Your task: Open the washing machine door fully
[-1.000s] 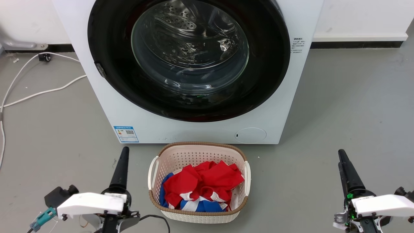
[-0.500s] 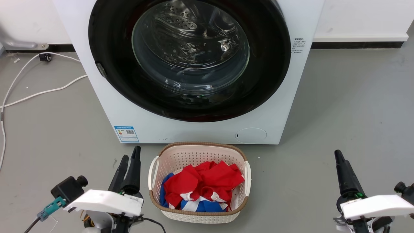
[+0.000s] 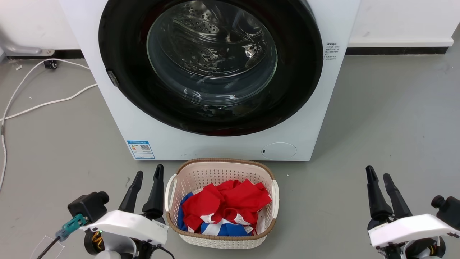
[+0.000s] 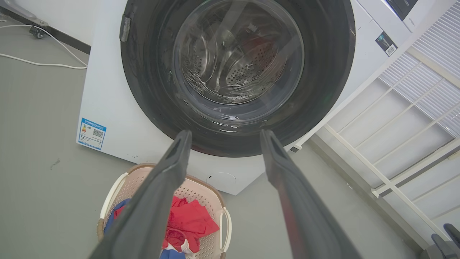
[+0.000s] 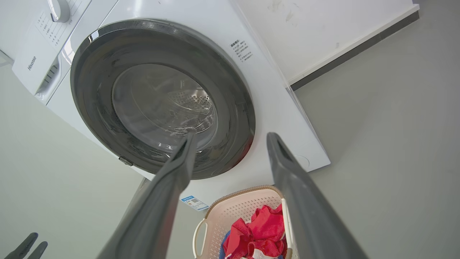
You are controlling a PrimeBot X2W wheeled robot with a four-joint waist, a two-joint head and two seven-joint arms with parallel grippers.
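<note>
A white cable (image 3: 46, 103) lay in curves on the grey floor (image 3: 395, 126) at the far left. Nearer to the camera, at the lower left, the left gripper (image 3: 149, 169) pointed toward the washer (image 3: 222, 147). Its two dark fingers were spread apart and there was nothing between them. Its inner finger stood just beside the left handle of the basket (image 3: 219, 162); whether it touched the handle I could not tell.

The washer stood in the middle, against the back wall. The door (image 3: 118, 54) was a wide glossy black ring that covered most of the white front. It lay closed and flat against that front, and it was well apart from both grippers. A small grey piece (image 3: 112, 78) sat on the left edge of the door. The steel drum with its holes showed through the glass (image 3: 212, 54) in the centre of the door. A blue label (image 3: 141, 149) was low on the front at the left, and a round cap (image 3: 279, 151) was low at the right.

The basket stood on the floor just in front of the washer, between the two grippers. Red, blue and white clothes (image 3: 226, 201) lay crumpled in it.

At the lower right, the right gripper (image 3: 377, 172) also pointed toward the washer. Its fingers were parted and held nothing. It was well apart from the basket.
</note>
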